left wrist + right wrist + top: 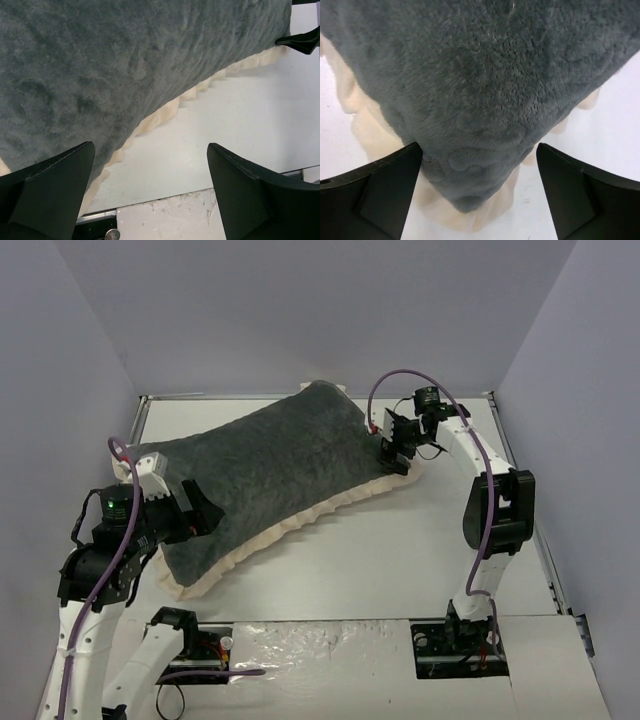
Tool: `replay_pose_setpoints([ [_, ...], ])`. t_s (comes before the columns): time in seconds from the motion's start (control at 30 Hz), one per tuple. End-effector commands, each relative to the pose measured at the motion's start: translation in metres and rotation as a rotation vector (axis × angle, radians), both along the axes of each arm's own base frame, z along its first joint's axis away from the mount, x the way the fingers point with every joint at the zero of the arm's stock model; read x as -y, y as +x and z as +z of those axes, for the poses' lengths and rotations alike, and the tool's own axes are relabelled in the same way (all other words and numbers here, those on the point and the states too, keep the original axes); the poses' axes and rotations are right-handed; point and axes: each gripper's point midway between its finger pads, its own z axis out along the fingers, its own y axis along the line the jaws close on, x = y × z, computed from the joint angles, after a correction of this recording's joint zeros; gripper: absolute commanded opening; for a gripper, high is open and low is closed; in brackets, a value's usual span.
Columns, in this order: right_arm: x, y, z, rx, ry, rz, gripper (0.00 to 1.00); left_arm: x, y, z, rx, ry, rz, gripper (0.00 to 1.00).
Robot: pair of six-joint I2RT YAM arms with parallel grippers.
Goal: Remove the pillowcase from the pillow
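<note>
The pillowcase point(275, 470) lies diagonally across the table, dark grey fuzzy face up, with a cream frill point(300, 523) along its near edge. The pillow is hidden inside it. My left gripper point(200, 510) is open at the case's near-left end; in the left wrist view the grey fabric point(125, 65) and frill point(165, 112) lie just beyond my spread fingers point(50, 190). My right gripper point(397, 458) is open at the far-right corner; in the right wrist view that grey corner point(475, 150) sits between my fingers point(380, 190), with frill point(370, 132) beneath it.
The white table point(400, 550) has a raised rim along the right side point(520, 460) and the back. A rough white plate point(320, 645) lies at the near edge between the arm bases. Grey walls enclose the cell.
</note>
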Motion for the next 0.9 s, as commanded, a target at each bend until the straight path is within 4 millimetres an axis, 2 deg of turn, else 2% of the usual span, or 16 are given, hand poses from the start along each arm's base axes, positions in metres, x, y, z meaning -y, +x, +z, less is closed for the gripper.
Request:
replay_pose_setpoints([
  [0.0, -0.007, 0.008, -0.009, 0.023, -0.035, 0.075, 0.88, -0.006, -0.006, -0.012, -0.065, 0.021, 0.036, 0.94],
  [0.07, -0.01, 0.01, -0.012, 0.011, -0.022, 0.075, 0.82, -0.009, -0.01, -0.019, -0.091, 0.042, 0.044, 0.94],
  [0.17, -0.014, 0.009, -0.017, -0.009, 0.0, 0.082, 0.6, -0.016, -0.014, -0.026, -0.116, 0.084, 0.055, 0.94],
  [0.2, -0.014, 0.007, -0.018, -0.023, 0.011, 0.074, 0.43, -0.017, -0.014, -0.027, -0.123, 0.095, 0.054, 0.94],
  [0.3, -0.012, 0.006, -0.002, -0.044, 0.088, 0.022, 0.16, -0.017, -0.012, -0.033, -0.143, 0.134, 0.031, 0.94],
  [0.4, 0.003, 0.008, 0.019, -0.07, 0.212, -0.05, 0.09, -0.016, -0.004, -0.032, -0.144, 0.174, 0.007, 0.94],
  [0.5, 0.022, 0.007, 0.049, -0.08, 0.293, -0.154, 0.04, -0.007, 0.008, -0.025, -0.104, 0.199, -0.031, 0.94],
  [0.57, 0.026, 0.002, 0.059, -0.115, 0.314, -0.228, 0.02, 0.004, 0.017, -0.021, -0.075, 0.222, -0.071, 0.94],
  [0.6, 0.04, 0.001, 0.074, -0.092, 0.327, -0.273, 0.0, 0.009, 0.019, -0.021, -0.066, 0.234, -0.089, 0.94],
  [0.63, 0.051, -0.003, 0.077, -0.114, 0.351, -0.328, 0.0, 0.024, 0.022, -0.021, -0.048, 0.252, -0.149, 0.94],
  [0.67, 0.056, -0.008, 0.091, -0.092, 0.364, -0.348, 0.0, 0.026, 0.026, -0.02, -0.028, 0.29, -0.148, 0.95],
  [0.73, 0.076, -0.014, 0.1, -0.083, 0.374, -0.419, 0.0, 0.039, 0.029, -0.021, 0.005, 0.349, -0.194, 0.94],
  [0.77, 0.082, -0.022, 0.105, -0.086, 0.387, -0.455, 0.0, 0.054, 0.031, -0.021, 0.048, 0.417, -0.246, 0.94],
  [0.8, 0.089, -0.022, 0.109, -0.068, 0.394, -0.486, 0.0, 0.062, 0.031, -0.022, 0.07, 0.453, -0.276, 0.94],
  [0.83, 0.107, -0.024, 0.109, -0.062, 0.393, -0.55, 0.0, 0.073, 0.035, -0.023, 0.105, 0.494, -0.317, 0.94],
  [0.87, 0.115, -0.031, 0.108, -0.068, 0.398, -0.589, 0.0, 0.089, 0.029, -0.025, 0.135, 0.522, -0.383, 0.94],
])
